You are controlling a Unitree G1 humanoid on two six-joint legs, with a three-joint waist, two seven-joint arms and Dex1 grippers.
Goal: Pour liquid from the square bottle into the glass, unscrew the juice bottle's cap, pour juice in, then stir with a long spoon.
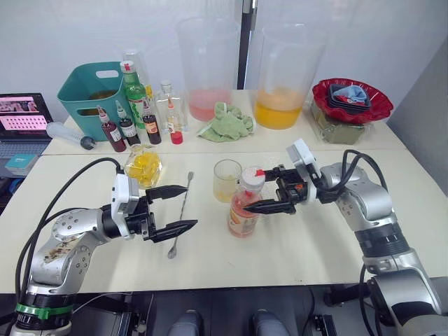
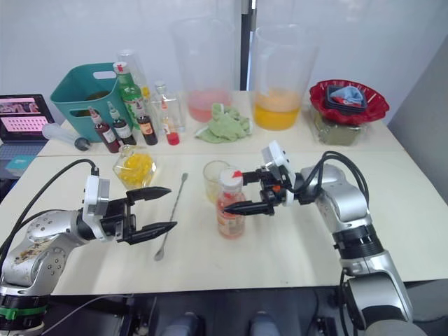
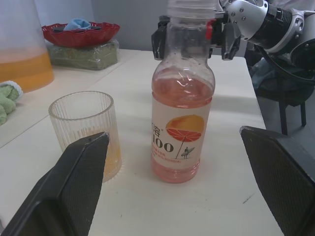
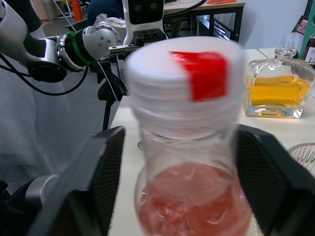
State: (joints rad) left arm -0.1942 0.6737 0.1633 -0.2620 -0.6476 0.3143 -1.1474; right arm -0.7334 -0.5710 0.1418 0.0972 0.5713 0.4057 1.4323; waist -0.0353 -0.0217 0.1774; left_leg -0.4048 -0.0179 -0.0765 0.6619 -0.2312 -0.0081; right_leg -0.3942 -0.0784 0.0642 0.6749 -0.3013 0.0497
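The slim clear plastic juice bottle (image 1: 243, 210) of pink-orange liquid stands upright on the pale worktop (image 1: 294, 245), its white round cap (image 1: 253, 178) marked with a red patch and screwed on, just beside the small ribbed clear glass (image 1: 227, 180) holding a little yellow liquid. The right tool (image 1: 271, 189) has its 2 black fingers spread either side of the bottle's neck, gripping nothing. The left tool (image 1: 180, 208) hangs wide open and empty above the thin silver long spoon (image 1: 180, 214) lying flat, with the squat square bottle (image 1: 143, 166) of yellow contents just behind it.

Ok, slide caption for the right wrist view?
Open right gripper straddling the juice bottle below its white cap, square bottle behind.
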